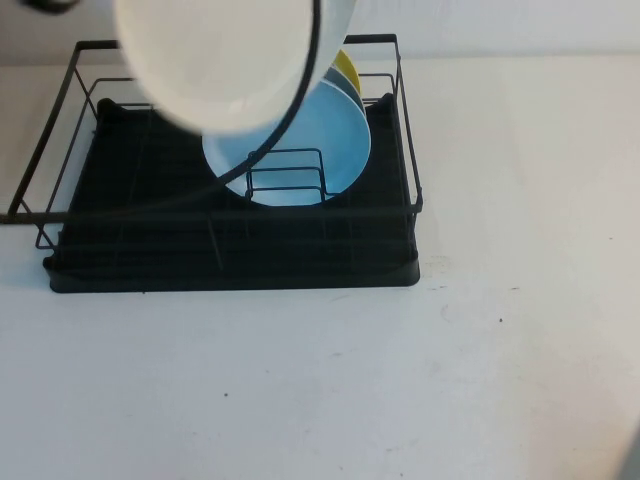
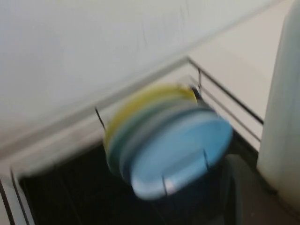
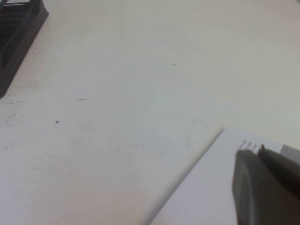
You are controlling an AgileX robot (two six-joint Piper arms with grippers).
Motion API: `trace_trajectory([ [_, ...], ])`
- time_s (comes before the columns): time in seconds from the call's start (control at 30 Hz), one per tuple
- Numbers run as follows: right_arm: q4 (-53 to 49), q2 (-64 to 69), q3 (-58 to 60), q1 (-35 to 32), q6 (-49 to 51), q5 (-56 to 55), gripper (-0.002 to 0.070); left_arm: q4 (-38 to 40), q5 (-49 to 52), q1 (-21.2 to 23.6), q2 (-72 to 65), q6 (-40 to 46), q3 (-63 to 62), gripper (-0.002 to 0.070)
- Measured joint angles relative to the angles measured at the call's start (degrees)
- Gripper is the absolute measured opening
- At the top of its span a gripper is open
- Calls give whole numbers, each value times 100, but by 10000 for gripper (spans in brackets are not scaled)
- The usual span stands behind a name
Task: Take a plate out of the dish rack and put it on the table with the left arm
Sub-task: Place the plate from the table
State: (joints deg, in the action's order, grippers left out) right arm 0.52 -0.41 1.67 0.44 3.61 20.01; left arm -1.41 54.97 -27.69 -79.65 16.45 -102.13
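Observation:
The white plate (image 1: 225, 60) hangs in the air above the back of the black wire dish rack (image 1: 230, 262), close to the high camera and tilted. In the left wrist view its edge (image 2: 281, 117) fills one side, with one dark finger (image 2: 243, 192) of my left gripper (image 2: 260, 185) against it, so the gripper is shut on the plate. The left arm's black cable (image 1: 285, 125) curves down in front of the rack. My right gripper (image 3: 265, 187) is shut and empty, low over the white table (image 1: 350, 380) at the right, far from the rack.
A sky-blue plate (image 1: 320, 140) stands upright in the rack's dividers with a grey plate and a yellow plate (image 1: 347, 68) behind it. They also show in the left wrist view (image 2: 183, 150). The rack's corner (image 3: 18, 28) shows in the right wrist view.

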Motion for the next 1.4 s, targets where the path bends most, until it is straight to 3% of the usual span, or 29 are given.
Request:
trace_trajectory([
  [0.13,0,0,0,0,0,0,-20,582,1405,218,182,-312,30,68],
  [0.2,0,0,0,0,0,0,-20,1203,1651,257,182,-202,199,68],
  [0.37,0,0,0,0,0,0,-20,2597,1706,270,195,48,1003,68],
  [0.63,0,0,0,0,0,0,-20,4273,979,390,837,655,3653,68],
  [0.8,0,0,0,0,0,0,-20,5563,93,998,1317,1325,5406,68],
  [1.0,0,0,0,0,0,0,-20,6408,-696,1745,1282,2089,6805,68],
  [1.23,0,0,0,0,0,0,-20,6836,-766,2661,800,3056,7416,68],
  [1.4,0,0,0,0,0,0,-20,7005,-789,2919,229,3583,7484,68],
])
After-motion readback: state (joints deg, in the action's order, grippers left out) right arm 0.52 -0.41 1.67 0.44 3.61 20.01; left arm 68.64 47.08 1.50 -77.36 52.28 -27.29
